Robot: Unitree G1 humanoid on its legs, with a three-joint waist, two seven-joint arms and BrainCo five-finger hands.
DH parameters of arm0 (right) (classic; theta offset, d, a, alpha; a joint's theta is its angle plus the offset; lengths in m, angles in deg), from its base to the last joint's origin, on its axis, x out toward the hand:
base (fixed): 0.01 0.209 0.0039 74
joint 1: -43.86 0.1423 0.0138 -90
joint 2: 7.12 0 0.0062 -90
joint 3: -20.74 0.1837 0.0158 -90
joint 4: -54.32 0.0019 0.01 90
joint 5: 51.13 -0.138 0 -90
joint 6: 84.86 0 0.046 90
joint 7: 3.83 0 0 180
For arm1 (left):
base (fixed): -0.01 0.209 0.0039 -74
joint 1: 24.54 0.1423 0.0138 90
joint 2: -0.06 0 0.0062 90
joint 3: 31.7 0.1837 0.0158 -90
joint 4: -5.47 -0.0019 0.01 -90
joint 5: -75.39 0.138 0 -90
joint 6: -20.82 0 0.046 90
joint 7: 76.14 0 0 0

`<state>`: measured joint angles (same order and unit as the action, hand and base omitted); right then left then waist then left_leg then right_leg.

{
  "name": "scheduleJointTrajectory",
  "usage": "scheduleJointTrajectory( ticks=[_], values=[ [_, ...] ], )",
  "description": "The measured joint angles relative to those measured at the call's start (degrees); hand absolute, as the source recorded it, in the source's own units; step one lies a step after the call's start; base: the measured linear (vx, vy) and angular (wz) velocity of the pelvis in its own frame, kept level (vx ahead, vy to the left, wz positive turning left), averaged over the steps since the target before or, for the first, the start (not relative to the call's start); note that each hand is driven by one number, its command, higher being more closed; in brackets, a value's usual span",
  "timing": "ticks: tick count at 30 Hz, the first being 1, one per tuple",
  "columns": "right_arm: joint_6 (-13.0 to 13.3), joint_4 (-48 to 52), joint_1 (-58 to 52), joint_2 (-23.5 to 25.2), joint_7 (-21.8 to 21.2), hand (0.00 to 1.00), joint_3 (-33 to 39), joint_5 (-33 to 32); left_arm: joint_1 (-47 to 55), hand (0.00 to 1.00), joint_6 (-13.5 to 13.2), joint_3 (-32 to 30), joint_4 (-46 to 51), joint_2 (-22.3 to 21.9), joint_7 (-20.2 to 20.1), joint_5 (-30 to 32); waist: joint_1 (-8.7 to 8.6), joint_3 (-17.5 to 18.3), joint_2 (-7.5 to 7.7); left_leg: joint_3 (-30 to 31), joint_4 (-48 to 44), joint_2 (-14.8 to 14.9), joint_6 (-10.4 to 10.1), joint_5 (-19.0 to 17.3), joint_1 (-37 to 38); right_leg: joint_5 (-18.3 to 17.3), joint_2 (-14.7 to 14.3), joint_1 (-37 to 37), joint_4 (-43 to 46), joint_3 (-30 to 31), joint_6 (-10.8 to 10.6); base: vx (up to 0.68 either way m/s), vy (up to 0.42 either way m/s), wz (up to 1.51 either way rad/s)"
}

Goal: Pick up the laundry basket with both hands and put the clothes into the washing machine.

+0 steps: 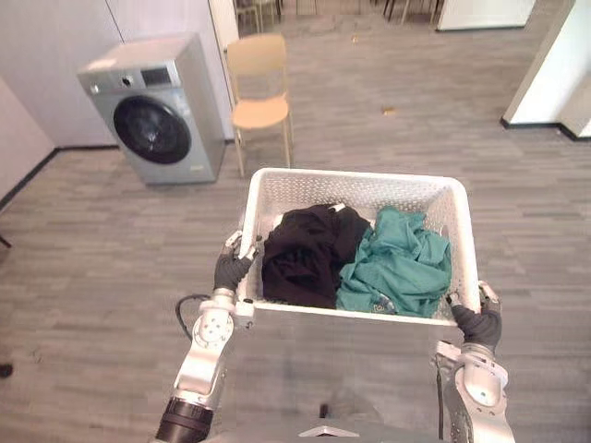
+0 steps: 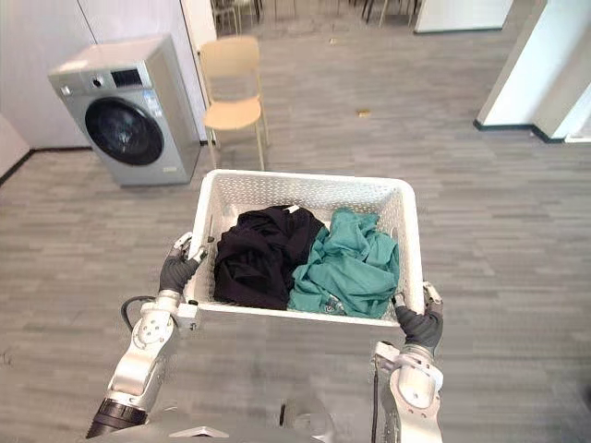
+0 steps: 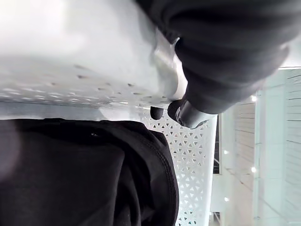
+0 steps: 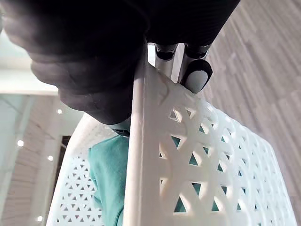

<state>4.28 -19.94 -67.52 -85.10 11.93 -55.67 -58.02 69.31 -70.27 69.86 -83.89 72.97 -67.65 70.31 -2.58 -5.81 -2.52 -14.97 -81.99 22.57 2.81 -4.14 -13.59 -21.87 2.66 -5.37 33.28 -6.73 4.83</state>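
Note:
A white perforated laundry basket (image 1: 360, 189) is held up in front of me, off the floor. Inside lie a black garment (image 1: 305, 254) on the left and a teal garment (image 1: 399, 263) on the right. My left hand (image 1: 231, 270) is curled over the basket's left rim, with fingertips (image 3: 181, 111) hooked over the edge above the black cloth (image 3: 84, 174). My right hand (image 1: 478, 323) grips the right rim (image 4: 141, 141), fingers (image 4: 195, 75) wrapped round it. The grey front-loading washing machine (image 1: 157, 106) stands far off at the upper left, its round door closed.
A light wooden chair (image 1: 259, 88) stands just right of the washing machine. White walls and a pillar (image 1: 554, 65) rise at the right. Grey plank floor (image 1: 102, 249) stretches between me and the machine.

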Motion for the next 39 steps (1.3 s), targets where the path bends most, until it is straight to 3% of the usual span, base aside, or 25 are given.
scheduleJointTrajectory(
  ticks=[3,4,7,8,9,10,11,12,13,15,16,17,19,20,21,22,24,25,26,27,30,34,36,38,39],
  values=[
    [0.0,0.6,0.0,-0.1,-0.1,1.00,-0.1,-0.6,1.0,1.00,-0.2,-0.1,1.4,-0.1,0.0,-0.4,1.70,0.0,-0.13,-3.2,19.2,-5.3,-1.7,-5.5,-6.3,-1.5,0.5,6.3,-5.9,1.0,-0.9,0.55,0.034,-0.11],
    [0.0,0.6,0.1,-0.1,-0.4,1.00,-0.1,-0.6,1.1,1.00,-0.2,-0.3,1.4,-0.1,0.0,-0.4,2.59,0.0,-0.13,-5.3,37.8,-8.7,-3.9,-6.1,-6.9,-2.5,1.4,9.9,-9.3,1.1,-1.4,0.57,0.099,-0.09],
    [0.1,-0.4,-0.2,-0.2,-0.7,1.00,0.1,-0.4,3.2,1.00,-0.2,-0.2,3.5,-1.2,-0.4,-0.2,1.96,1.1,0.05,-9.6,62.3,-14.5,-7.9,-2.4,-5.5,-4.0,2.6,17.9,-13.4,0.0,-5.7,0.68,0.134,-0.03],
    [0.3,-2.1,0.5,-0.7,-1.3,1.00,0.1,-0.1,3.8,1.00,-0.2,-0.7,3.3,-2.0,-0.5,0.3,3.00,1.4,-0.10,-7.3,60.0,-16.5,-3.4,1.1,-5.1,-4.7,4.1,15.4,-2.3,1.8,-7.1,1.00,0.232,-0.30],
    [0.3,-3.3,0.6,0.0,-1.9,1.00,0.1,0.5,4.4,1.00,0.0,-0.8,3.3,-1.6,-0.6,0.7,2.72,1.9,1.47,-6.1,55.7,-18.6,0.5,1.4,-4.2,-1.5,7.3,11.0,12.5,3.5,-12.0,1.04,0.235,-0.19],
    [0.3,-4.0,0.6,0.8,-2.0,1.00,0.1,0.5,4.4,1.00,0.0,-0.8,3.2,-1.1,-0.7,0.8,2.16,2.2,3.19,-6.0,52.6,-19.7,0.9,-1.8,-3.9,2.3,9.5,8.8,19.7,4.3,-15.5,0.90,0.207,0.30],
    [0.4,-5.5,0.6,1.6,-2.0,1.00,0.3,0.5,4.3,1.00,0.3,-0.7,3.2,-0.5,-1.1,0.9,1.27,2.7,4.46,-5.2,49.3,-20.9,1.1,-6.0,-3.2,10.8,10.9,6.3,27.0,5.0,-17.6,0.73,0.086,0.54],
    [0.4,-8.2,0.8,2.2,-2.8,1.00,0.5,0.4,4.2,1.00,0.8,-0.5,3.2,0.5,-1.7,1.1,0.75,3.4,4.92,-3.8,48.6,-22.0,1.3,-10.2,-0.6,26.9,12.6,2.6,33.2,4.7,-15.4,0.71,0.057,0.41],
    [0.4,-9.0,1.1,2.6,-3.4,1.00,0.4,0.5,4.2,1.00,0.8,-0.8,3.3,1.1,-1.7,1.5,1.01,3.3,5.18,-3.7,49.3,-22.2,0.8,-11.5,1.3,24.5,13.3,0.4,36.9,4.7,-14.0,0.81,0.049,0.05],
    [0.5,-9.3,1.3,3.5,-4.7,1.00,-0.8,0.4,4.0,1.00,1.1,-2.5,3.1,1.9,-1.6,1.7,1.13,2.6,3.59,-2.1,56.4,-21.0,-1.1,-14.5,11.0,6.1,10.6,-12.0,39.4,2.7,-4.8,0.92,-0.025,-0.05],
    [0.5,-9.1,1.3,3.3,-4.8,1.00,-0.7,0.4,3.9,1.00,1.1,-2.5,3.0,2.1,-1.6,1.7,0.92,2.5,2.78,-1.7,58.8,-20.3,-1.2,-14.5,13.3,4.1,8.8,-14.6,36.4,2.7,-4.5,0.93,-0.092,0.36],
    [0.5,-8.6,1.3,3.0,-5.0,1.00,-0.5,0.3,3.3,1.00,1.0,-2.4,3.0,2.1,-1.7,1.7,0.13,2.2,0.92,-0.2,62.9,-18.4,-2.1,-14.0,17.7,2.7,5.5,-19.1,26.9,3.0,-4.8,0.78,-0.111,0.63],
    [0.6,-7.6,1.1,2.8,-5.2,1.00,-0.2,0.1,1.8,1.00,0.9,-2.3,2.7,2.3,-1.8,1.7,-1.45,2.3,0.84,1.6,64.9,-17.3,-3.5,-13.3,20.9,6.6,3.6,-21.9,7.3,4.6,-6.7,0.83,-0.188,0.82],
    [0.8,-6.4,0.8,2.4,-5.2,1.00,-0.1,0.0,0.8,1.00,0.4,-2.2,2.0,2.3,-1.8,1.7,-1.94,2.4,1.74,2.9,64.5,-17.1,-5.9,-14.6,22.9,16.5,3.3,-21.8,-8.0,7.2,-7.4,0.90,-0.310,0.94],
    [0.9,-5.1,-0.2,0.8,-5.1,1.00,0.5,0.0,-0.4,1.00,0.0,-1.4,-0.5,1.2,-1.7,1.6,-2.43,2.5,-0.51,5.4,60.1,-13.9,-7.7,-16.1,23.7,22.3,1.9,-20.5,-5.6,6.5,-8.4,0.88,-0.306,0.69],
    [0.7,-4.9,-0.2,-0.4,-5.1,1.00,0.6,0.0,-0.5,1.00,0.0,-1.4,-1.0,0.1,-1.4,1.7,-1.75,2.7,-1.62,6.2,56.2,-12.3,-7.0,-14.8,22.7,20.3,1.3,-20.2,-2.8,6.4,-7.0,0.83,-0.302,0.60],
    [-0.1,1.0,-2.6,-1.2,-4.9,1.00,1.2,0.0,-1.6,1.00,0.6,-1.3,-1.7,-0.6,-1.3,1.8,-2.83,0.3,0.68,6.3,34.4,-9.5,-3.7,3.6,16.5,12.7,3.9,-20.6,14.6,3.5,-4.0,0.72,-0.302,0.65],
    [0.1,2.9,-4.4,-0.9,-4.9,1.00,1.1,-0.2,-1.1,1.00,0.4,-1.5,-1.4,-0.9,-1.3,1.7,-2.38,0.6,0.15,5.2,28.8,-6.6,-3.2,9.9,15.1,11.8,4.1,-19.0,13.8,3.0,-4.2,0.43,-0.249,0.53],
    [0.5,5.8,-6.4,-0.6,-4.8,1.00,1.1,-0.6,-0.9,1.00,0.1,-1.3,-0.3,-0.9,-1.5,1.7,-2.14,0.3,0.38,3.9,17.4,-2.6,-1.2,11.3,12.2,6.5,3.1,-13.4,8.5,2.7,-5.2,0.43,-0.229,0.01],
    [1.3,6.4,-5.1,-1.2,-3.6,1.00,1.3,-1.7,-0.8,1.00,-0.2,-1.3,0.5,-1.7,-1.2,0.8,-1.32,-0.5,-1.77,4.2,3.5,1.7,1.4,6.7,6.4,2.0,0.5,-8.5,8.5,1.2,-3.8,0.47,-0.136,-0.12],
    [1.8,6.4,-5.0,0.7,-2.6,1.00,1.1,-2.0,-0.7,1.00,-0.3,-1.2,0.7,-1.4,-1.2,0.7,-0.71,-0.4,-0.28,1.7,4.5,-2.3,0.4,-0.9,-0.3,-0.7,0.8,-2.3,4.2,1.4,-2.2,0.59,-0.048,-0.02],
    [1.9,6.8,-5.0,0.9,-2.6,1.00,0.9,-2.6,-0.6,1.00,-0.3,-1.3,0.8,-1.0,-1.2,0.6,-0.25,-0.9,0.84,-4.5,35.7,-8.5,-2.8,-7.2,-4.6,-0.4,2.9,7.2,-5.4,1.7,-3.1,0.59,0.049,-0.06],
    [2.0,6.8,-4.8,-0.2,-2.7,1.00,1.0,-2.6,-0.9,1.00,-0.4,-1.3,1.2,-1.2,-1.1,0.6,-0.26,-0.6,0.73,-3.5,61.8,-14.9,-5.8,-1.6,-3.9,-1.8,4.9,11.6,-8.4,2.6,-6.3,0.67,0.177,-0.17],
    [2.0,5.8,-4.6,-1.5,-2.8,1.00,1.5,-2.2,-0.8,1.00,-0.4,-0.7,1.2,-1.4,-1.1,0.7,-0.40,0.0,-0.19,-2.2,69.8,-18.2,-4.2,5.7,-3.5,-4.1,5.8,14.0,-6.8,5.2,-10.5,0.69,0.290,-0.29],
    [1.9,2.9,-3.9,-0.3,-3.5,1.00,1.8,-1.7,-0.6,1.00,-0.2,-0.3,0.7,-0.9,-1.1,0.7,-0.20,1.4,2.01,-1.7,64.6,-21.5,-1.5,6.9,-3.3,-4.0,8.8,12.6,1.5,8.4,-12.1,0.63,0.292,-0.21]
  ],
)
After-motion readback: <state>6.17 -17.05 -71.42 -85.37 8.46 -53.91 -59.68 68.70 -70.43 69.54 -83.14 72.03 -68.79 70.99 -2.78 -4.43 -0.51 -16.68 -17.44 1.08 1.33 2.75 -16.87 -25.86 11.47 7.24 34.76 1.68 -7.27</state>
